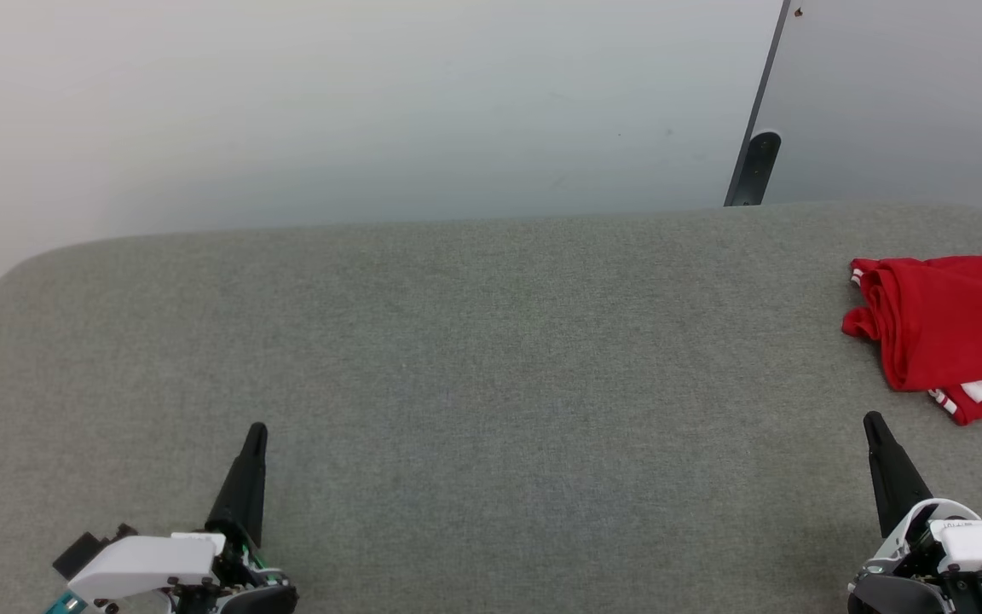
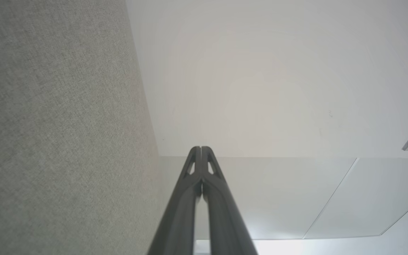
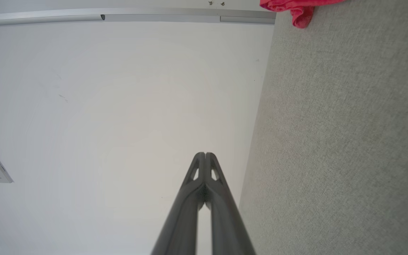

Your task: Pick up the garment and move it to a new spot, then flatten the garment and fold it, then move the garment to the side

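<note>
The garment (image 1: 947,328), a red jersey with white trim and black print, lies folded in a compact pile at the right edge of the grey fabric table (image 1: 491,358); the head view's border cuts part of it off. A red corner of the garment (image 3: 301,14) peeks in at the top of the right wrist view. My left gripper (image 1: 256,431) hovers at the lower left, shut and empty, its fingertips pressed together (image 2: 200,148). At the lower right my right gripper (image 1: 872,419) is also shut with nothing in it (image 3: 205,154), a short way in front of the garment.
The table's far edge runs along a pale wall (image 1: 372,111). A dark post (image 1: 755,166) with a panel seam stands behind the table at the back right. The table's corners are rounded.
</note>
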